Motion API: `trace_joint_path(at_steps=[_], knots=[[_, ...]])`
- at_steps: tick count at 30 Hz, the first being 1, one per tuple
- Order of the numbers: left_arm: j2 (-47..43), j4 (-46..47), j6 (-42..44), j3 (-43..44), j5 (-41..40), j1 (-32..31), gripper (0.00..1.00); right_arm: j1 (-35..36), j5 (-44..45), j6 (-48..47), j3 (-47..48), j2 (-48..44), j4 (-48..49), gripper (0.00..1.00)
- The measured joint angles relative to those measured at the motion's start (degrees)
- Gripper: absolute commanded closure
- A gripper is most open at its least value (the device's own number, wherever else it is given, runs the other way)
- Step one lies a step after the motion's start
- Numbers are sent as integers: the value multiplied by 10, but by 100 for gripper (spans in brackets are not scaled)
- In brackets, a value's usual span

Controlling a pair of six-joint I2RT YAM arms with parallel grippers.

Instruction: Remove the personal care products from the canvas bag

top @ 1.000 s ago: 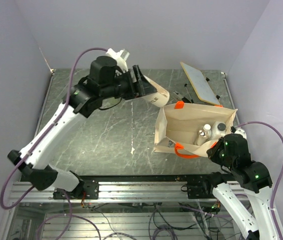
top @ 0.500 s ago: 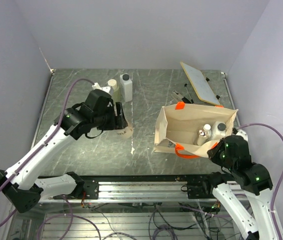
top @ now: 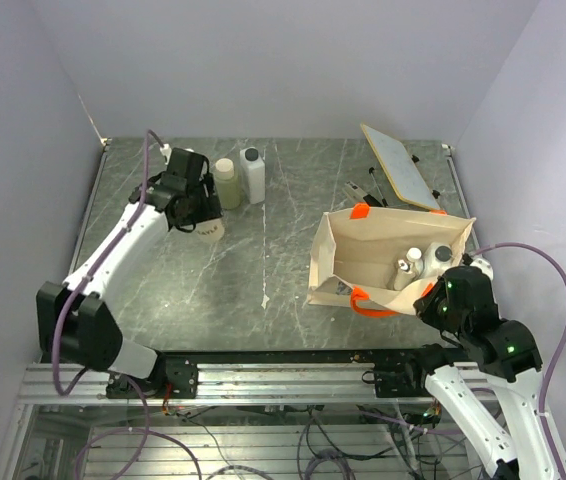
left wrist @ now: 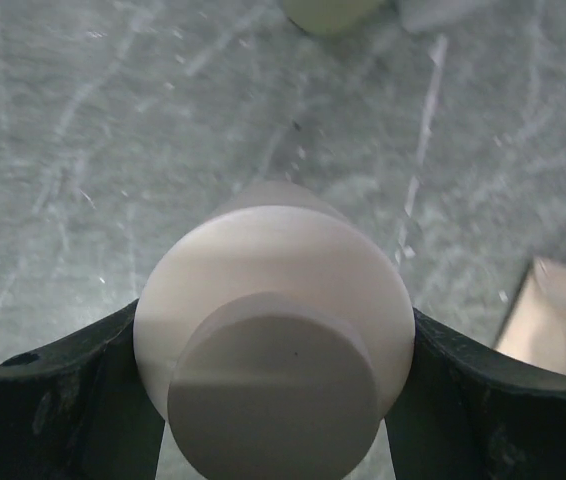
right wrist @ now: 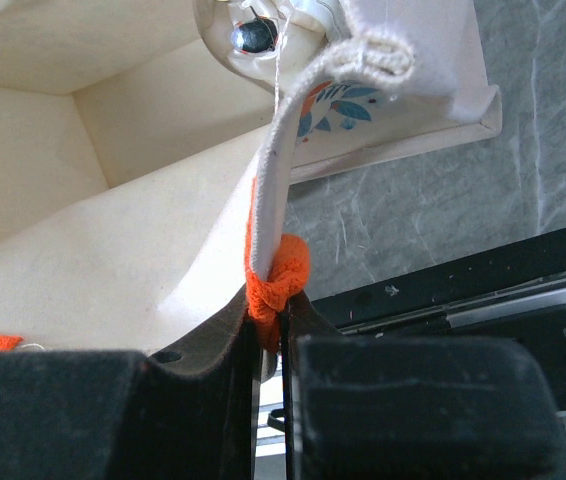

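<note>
My left gripper [top: 203, 222] is shut on the cream round bottle [top: 210, 231] at the back left and holds it upright, low over the table. In the left wrist view the gripper [left wrist: 273, 338] clasps the bottle [left wrist: 273, 290] from both sides. The olive-green cylinder [top: 227, 186] and a white rectangular bottle with a black cap [top: 253, 176] stand just behind it. The canvas bag [top: 343, 262] stands open at the right with bottles [top: 415, 262] inside. My right gripper [top: 431, 298] is shut on the bag's orange handle [right wrist: 281, 275] at the near rim.
A flat tan board [top: 399, 163] leans at the back right, with small dark items [top: 366, 190] in front of it. A small pale scrap [top: 265, 299] lies mid-table. Walls close in on three sides; a metal rail [top: 283, 375] runs along the near edge.
My left arm has swung from beside the bag to the back left with the cream bottle, bringing it down next to the two standing bottles. The right arm and the bag have not moved.
</note>
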Motion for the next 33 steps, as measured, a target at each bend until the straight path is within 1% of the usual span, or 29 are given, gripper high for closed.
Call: trace_joint_path(at_steps=[5, 7, 10, 14, 19, 22, 26, 28, 29, 33], knots=[[73, 64, 25, 3, -3, 77, 93, 0, 0, -4, 0, 1, 0, 94], [122, 84, 42, 26, -2, 102, 93, 0, -2, -8, 0, 3, 1, 94], [174, 108, 61, 53, -2, 116, 93, 1, -7, -15, 0, 3, 4, 94], [241, 162, 88, 78, -2, 121, 93, 3, -9, -20, 0, 2, 4, 94], [288, 191, 119, 91, -1, 119, 92, 6, -9, -23, 0, 2, 4, 95], [290, 210, 134, 94, 0, 119, 80, 6, -9, -23, 0, -1, 4, 96], [299, 225, 154, 94, 0, 119, 54, 7, -8, -23, 0, -5, 4, 97], [302, 230, 159, 94, 0, 119, 14, 7, -8, -22, 0, -5, 4, 98], [302, 230, 161, 94, 0, 119, 11, 7, -7, -22, 0, -5, 4, 98], [300, 237, 162, 93, 0, 119, 9, 7, -6, -19, 0, -3, 4, 98]])
